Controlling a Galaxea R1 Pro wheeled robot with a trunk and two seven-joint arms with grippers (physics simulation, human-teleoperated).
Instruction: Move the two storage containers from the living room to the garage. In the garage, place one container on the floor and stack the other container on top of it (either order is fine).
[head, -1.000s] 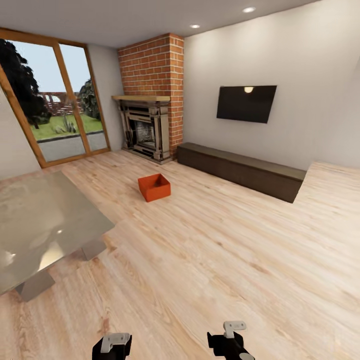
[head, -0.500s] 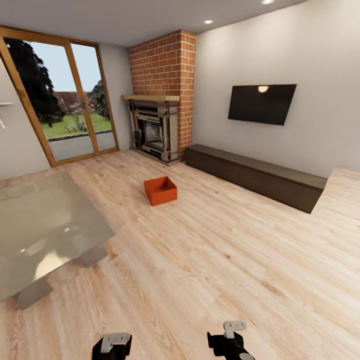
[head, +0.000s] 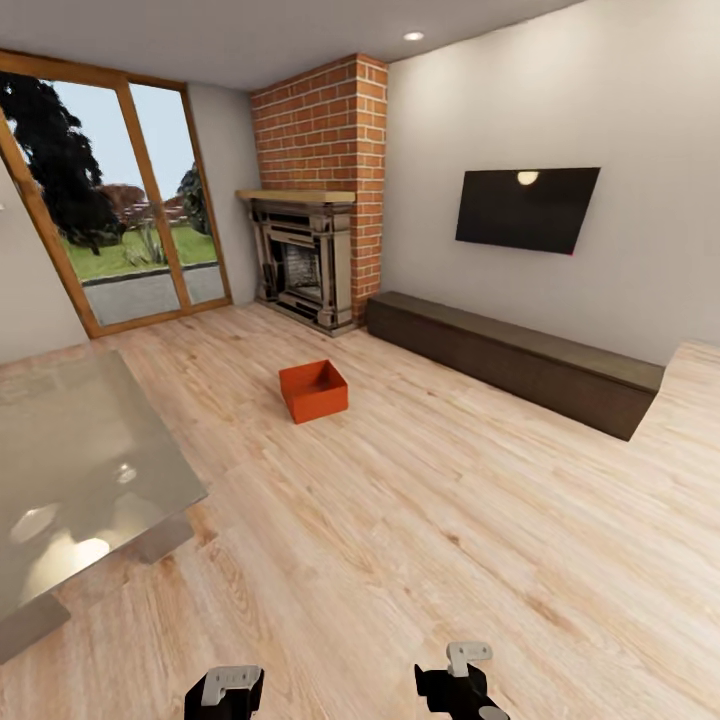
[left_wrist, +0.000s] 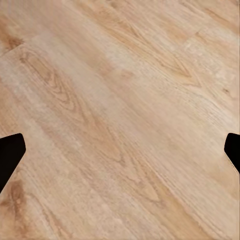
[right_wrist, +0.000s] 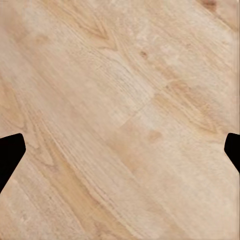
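Observation:
One orange-red storage container (head: 314, 390) sits open-top on the light wood-plank floor of the living room, in front of the brick fireplace (head: 318, 190). It lies well ahead of both arms. My left gripper (left_wrist: 120, 152) hangs open over bare planks, fingertips far apart at the picture's edges. My right gripper (right_wrist: 120, 152) is open the same way, nothing between its fingers. Both wrists (head: 228, 690) (head: 458, 682) show at the bottom edge of the head view.
A glass-topped table (head: 70, 480) stands close at the left. A long dark low bench (head: 510, 358) runs along the right wall under the wall TV (head: 525, 207). A big wood-framed window (head: 110, 230) fills the far left. Open plank floor leads to the container.
The whole view has shifted: the camera moved forward and turned, so the table slid left and lower, and the container sits slightly nearer. The arms hold the same pose.

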